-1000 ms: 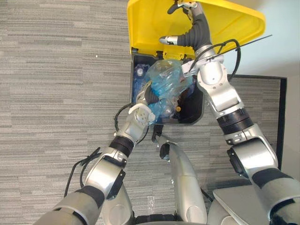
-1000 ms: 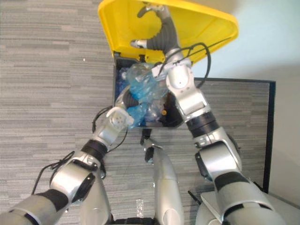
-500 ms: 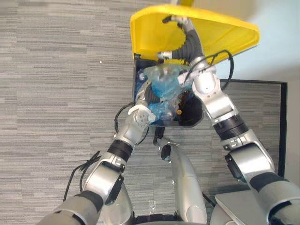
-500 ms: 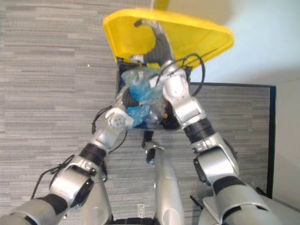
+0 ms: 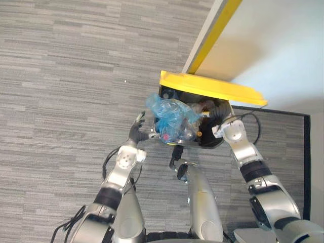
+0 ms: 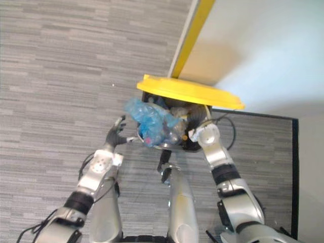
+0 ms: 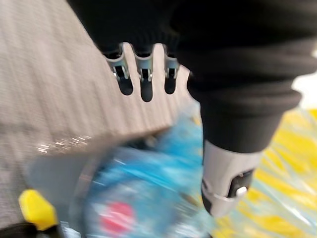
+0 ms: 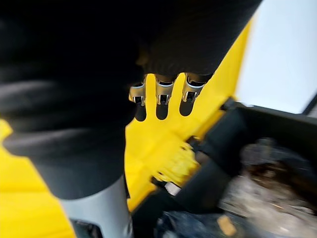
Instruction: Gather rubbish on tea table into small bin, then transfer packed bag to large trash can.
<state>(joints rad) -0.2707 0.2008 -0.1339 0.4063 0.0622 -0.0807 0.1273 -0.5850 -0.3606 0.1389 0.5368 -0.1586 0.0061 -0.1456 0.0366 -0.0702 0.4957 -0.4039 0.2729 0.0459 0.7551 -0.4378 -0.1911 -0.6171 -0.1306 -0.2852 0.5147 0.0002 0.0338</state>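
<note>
Left hand [image 5: 135,133] let go of the bag [image 5: 169,115], fingers now spread open beside it, so it's heaped at the left rim of the can [image 5: 211,143] under the lowered lid [image 5: 212,91], basically dumped; can't tell the fingers of the right hand [image 5: 217,109] under there.

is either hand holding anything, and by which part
Nothing is held: left hand open beside the blue rubbish bag, right hand open under the yellow lid.

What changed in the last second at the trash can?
The left hand let go of the blue bag and drew back, open; the bag now sits in the mouth of the trash can. The yellow lid dropped lower, right hand still under it. Trash can unmoved; the camera shifted.
</note>
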